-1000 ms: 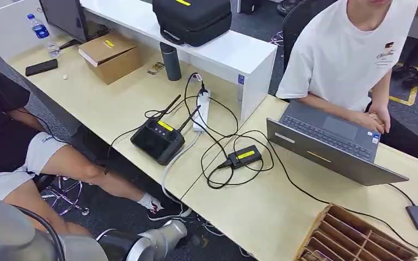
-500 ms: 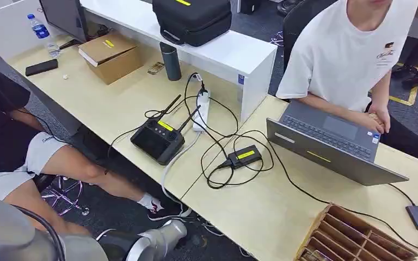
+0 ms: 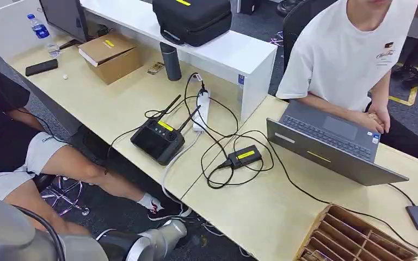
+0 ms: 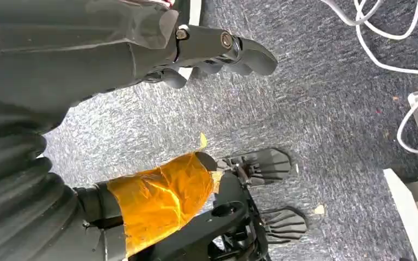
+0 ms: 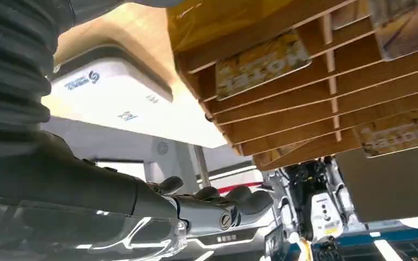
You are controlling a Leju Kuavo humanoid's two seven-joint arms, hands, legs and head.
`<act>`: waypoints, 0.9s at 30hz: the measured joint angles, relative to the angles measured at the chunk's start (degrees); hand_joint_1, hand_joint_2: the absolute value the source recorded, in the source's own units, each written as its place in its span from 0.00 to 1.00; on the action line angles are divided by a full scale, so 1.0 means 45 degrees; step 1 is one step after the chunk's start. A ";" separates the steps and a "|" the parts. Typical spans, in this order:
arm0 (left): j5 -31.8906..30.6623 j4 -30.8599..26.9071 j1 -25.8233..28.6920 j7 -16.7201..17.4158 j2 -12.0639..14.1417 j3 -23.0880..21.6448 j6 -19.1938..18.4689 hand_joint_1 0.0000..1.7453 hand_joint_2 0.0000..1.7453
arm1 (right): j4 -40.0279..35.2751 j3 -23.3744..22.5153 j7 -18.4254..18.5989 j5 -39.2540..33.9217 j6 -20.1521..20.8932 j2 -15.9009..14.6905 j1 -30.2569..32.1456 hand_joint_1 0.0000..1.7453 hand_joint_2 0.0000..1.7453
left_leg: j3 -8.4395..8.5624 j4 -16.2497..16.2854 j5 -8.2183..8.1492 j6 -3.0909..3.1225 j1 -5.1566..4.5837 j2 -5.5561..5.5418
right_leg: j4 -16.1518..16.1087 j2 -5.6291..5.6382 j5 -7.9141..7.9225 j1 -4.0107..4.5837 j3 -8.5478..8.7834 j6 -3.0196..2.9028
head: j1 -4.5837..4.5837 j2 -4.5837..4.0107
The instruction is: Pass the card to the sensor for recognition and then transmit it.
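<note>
My left hand (image 4: 158, 49) hangs over grey carpet, its dark fingers (image 4: 234, 49) stretched out and apart from the thumb wrapped in orange tape (image 4: 163, 198), with nothing between them. My right hand (image 5: 196, 209) is just under a wooden slotted rack (image 5: 283, 109), fingers extended and holding nothing. Printed cards (image 5: 261, 65) stand in several of the rack's slots. In the head view the same rack (image 3: 326, 215) sits at the desk's near right corner. A small black box with a yellow label (image 3: 244, 156) lies mid-desk on a cable. My silver left arm (image 3: 141, 244) shows at the bottom left.
A person in a white shirt (image 3: 348, 54) sits at a grey laptop (image 3: 326, 147) behind the rack. A black controller with antennas (image 3: 158, 138), a power strip (image 3: 200, 111) and tangled cables lie left of it. Another person's legs (image 3: 71, 163) are at the left. A white device (image 5: 114, 92) is beside the rack.
</note>
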 joint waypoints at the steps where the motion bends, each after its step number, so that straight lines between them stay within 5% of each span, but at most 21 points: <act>1: -0.0005 0.0000 0.0000 0.0015 0.0000 0.0000 0.0005 0.00 1.00 | 0.0015 0.0097 0.0010 -0.0068 0.0005 0.0000 -0.0026 0.00 1.00 | 0.0000 0.0000 0.0000 0.0000 0.0000 0.0000 | 0.0000 0.0000 0.0000 0.0000 0.0000 0.0000 | 0.0000 0.0000; 14: -0.0121 0.0000 -0.0055 0.0121 -0.0053 0.0034 0.0000 0.00 1.00 | 0.0554 0.1399 -0.0073 -0.0398 -0.0024 0.0000 -0.0570 0.00 1.00 | 0.0002 0.0000 0.0001 0.0000 0.0000 0.0000 | 0.0000 0.0000 0.0000 -0.0001 0.0001 0.0000 | 0.0000 0.0000; 27: -0.0175 0.0000 -0.0081 0.0126 -0.0121 0.0073 0.0005 0.00 1.00 | 0.1360 0.1602 -0.0058 -0.0500 -0.0126 -0.0005 -0.0948 0.00 1.00 | 0.0002 0.0000 0.0000 0.0000 0.0000 -0.0001 | 0.0000 0.0000 0.0000 0.0000 0.0001 0.0000 | 0.0000 0.0000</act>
